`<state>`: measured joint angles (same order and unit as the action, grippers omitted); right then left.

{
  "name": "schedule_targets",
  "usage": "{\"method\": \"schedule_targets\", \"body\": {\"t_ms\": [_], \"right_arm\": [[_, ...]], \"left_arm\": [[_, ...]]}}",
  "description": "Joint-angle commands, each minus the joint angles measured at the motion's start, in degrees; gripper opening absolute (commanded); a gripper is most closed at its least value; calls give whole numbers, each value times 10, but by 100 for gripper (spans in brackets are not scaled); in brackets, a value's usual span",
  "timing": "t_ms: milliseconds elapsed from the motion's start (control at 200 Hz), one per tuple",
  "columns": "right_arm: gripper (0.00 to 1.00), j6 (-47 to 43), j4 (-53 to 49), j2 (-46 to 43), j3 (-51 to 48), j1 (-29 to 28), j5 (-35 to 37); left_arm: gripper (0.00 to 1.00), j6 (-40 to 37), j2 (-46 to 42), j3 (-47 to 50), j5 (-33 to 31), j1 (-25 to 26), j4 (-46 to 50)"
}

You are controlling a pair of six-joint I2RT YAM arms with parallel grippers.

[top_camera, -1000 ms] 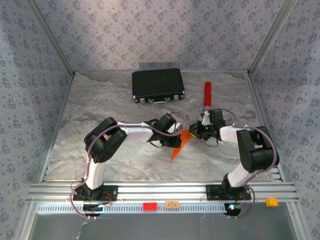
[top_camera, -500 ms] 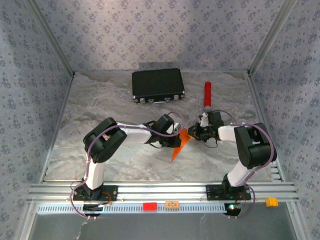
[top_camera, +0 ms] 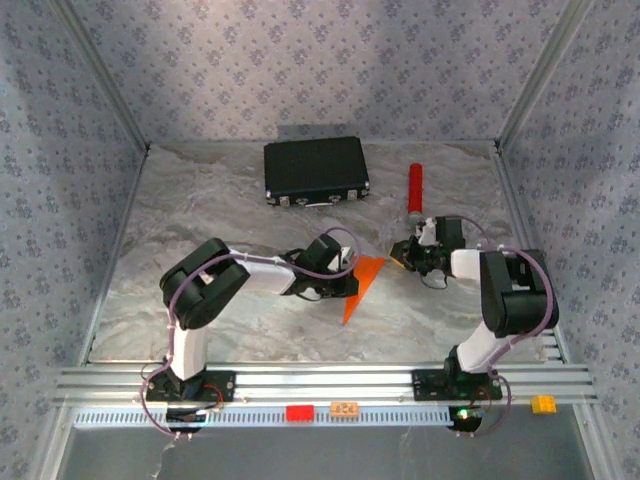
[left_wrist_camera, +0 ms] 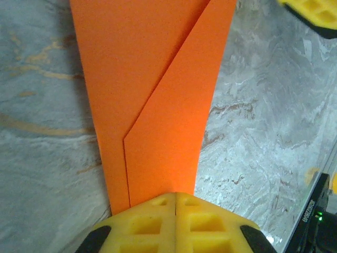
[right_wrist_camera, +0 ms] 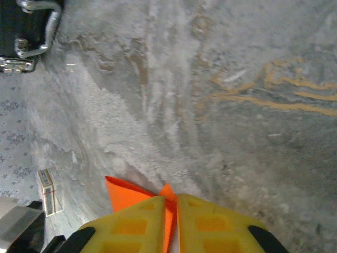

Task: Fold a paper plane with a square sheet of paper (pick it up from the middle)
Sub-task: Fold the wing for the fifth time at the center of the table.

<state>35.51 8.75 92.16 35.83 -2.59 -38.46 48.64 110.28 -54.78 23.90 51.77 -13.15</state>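
One folded orange paper [top_camera: 363, 282], left pincer [left_wrist_camera: 176, 197] clamped on it, right pincer [right_wrist_camera: 172, 203] beside, grip unclear

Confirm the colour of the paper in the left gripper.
The paper is bright orange, clearest in the left wrist view.

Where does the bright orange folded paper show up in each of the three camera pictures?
Top external: the bright orange folded paper lies mid-table, between the two arms.
Left wrist: the paper runs from the top edge down the middle.
Right wrist: a small corner of the paper, bottom centre-left.
Shared landmark: the grey marbled tabletop beneath it.
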Motion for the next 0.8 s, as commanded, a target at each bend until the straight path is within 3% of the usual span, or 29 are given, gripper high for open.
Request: {"method": "schedule_targets", "body": {"t_ms": [0,155,325,465,575,795], "right_arm": [[17,0,-38,-59,1,-15,29],[19,1,-80,-119,-25,-57,64],[22,24,-103,-182,-65,-93,94],[24,34,-125,-219,-86,-121,108],[30,62,-107,-237,-108,-147,115],[31,76,-108,-232,-108,-192,134]], "left_arm": [[1,18,-14,23,-50,4,26],[7,29,-51,33,-77,15,-2],[11,-1,-111,42,-119,7,44],[19,-14,-138,68,-95,-17,38],[19,-34,-135,64,-71,-29,62],[20,-40,-100,48,-14,-38,53]]}}
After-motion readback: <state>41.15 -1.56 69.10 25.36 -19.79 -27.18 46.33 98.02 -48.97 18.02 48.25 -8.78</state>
